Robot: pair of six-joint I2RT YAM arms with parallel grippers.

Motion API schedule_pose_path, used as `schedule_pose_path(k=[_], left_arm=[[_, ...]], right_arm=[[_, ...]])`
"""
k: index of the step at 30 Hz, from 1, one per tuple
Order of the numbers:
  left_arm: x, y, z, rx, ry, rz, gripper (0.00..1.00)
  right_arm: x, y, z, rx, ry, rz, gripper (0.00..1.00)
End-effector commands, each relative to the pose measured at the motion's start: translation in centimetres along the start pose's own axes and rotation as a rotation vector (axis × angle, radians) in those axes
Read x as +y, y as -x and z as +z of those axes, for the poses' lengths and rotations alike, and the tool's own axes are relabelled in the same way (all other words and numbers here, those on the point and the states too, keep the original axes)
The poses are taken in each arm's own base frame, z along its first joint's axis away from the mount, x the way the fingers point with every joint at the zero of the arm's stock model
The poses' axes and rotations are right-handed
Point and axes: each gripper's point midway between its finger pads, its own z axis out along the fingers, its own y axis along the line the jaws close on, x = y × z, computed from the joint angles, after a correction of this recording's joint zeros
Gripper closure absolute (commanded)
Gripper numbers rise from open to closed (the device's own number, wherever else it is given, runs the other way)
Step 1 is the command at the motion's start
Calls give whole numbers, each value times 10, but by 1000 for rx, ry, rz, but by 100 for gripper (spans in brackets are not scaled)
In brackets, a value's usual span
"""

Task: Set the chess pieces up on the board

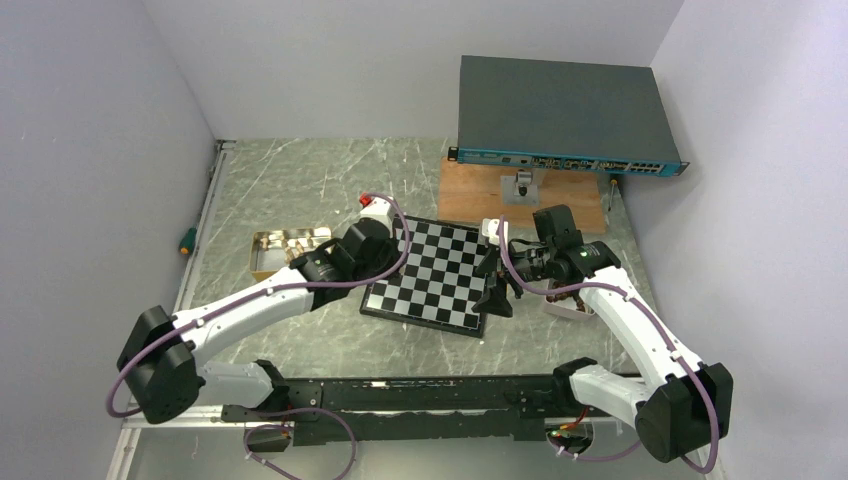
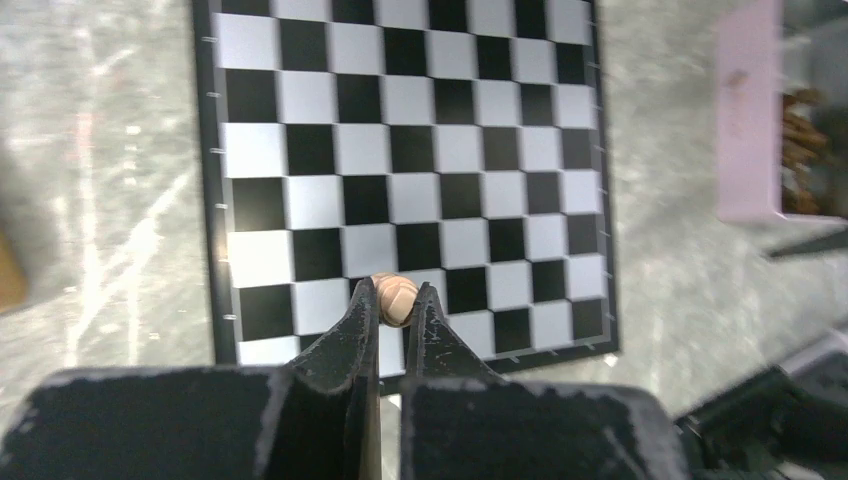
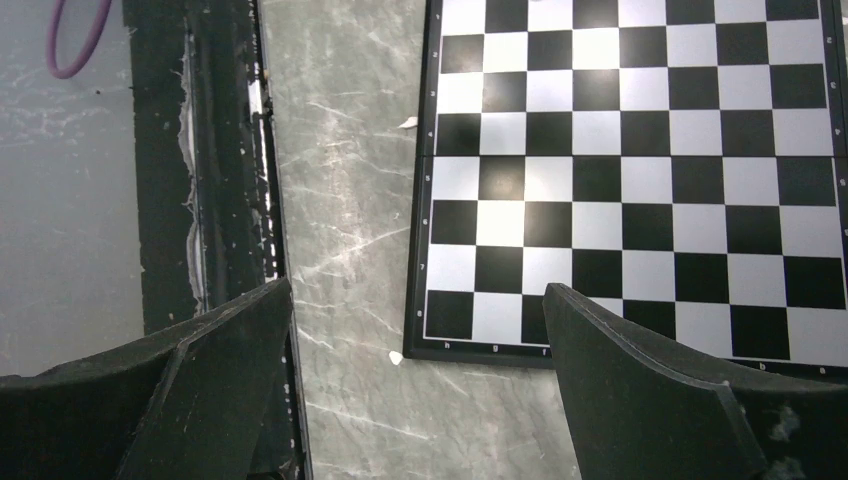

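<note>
The left gripper is clamped on a small light tan wooden chess piece above the outer rows of the black-and-silver checked board, the right gripper gapes empty at the board's edge, so placing is underway: next, lower squarely onto one check and release.

Light chess piece half hidden in left gripper; kind unclear.

Black and silvery-white checked board with a thin dark border; grey, pale-veined marble-patterned table; light tan chess piece.
</note>
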Motion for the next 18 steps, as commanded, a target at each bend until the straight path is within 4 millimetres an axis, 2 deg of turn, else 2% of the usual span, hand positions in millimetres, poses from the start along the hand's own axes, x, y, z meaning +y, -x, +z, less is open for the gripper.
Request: schedule_pose_path(k=[1,4,9,18], left_arm=[[42,20,6,-43,257,28,100],[53,23,18,-55,303,42,100],[59,25,34,-56,319,66,100],[58,22,36,-66,275,77,100]], right_arm=[[-12,10,-7,-6,-59,-69,1],[-13,8,-7,3,-63,-69,1],[-15,5,-7,17,-66,-68,1],[-16,-1,-22,28,-56,-85,1]])
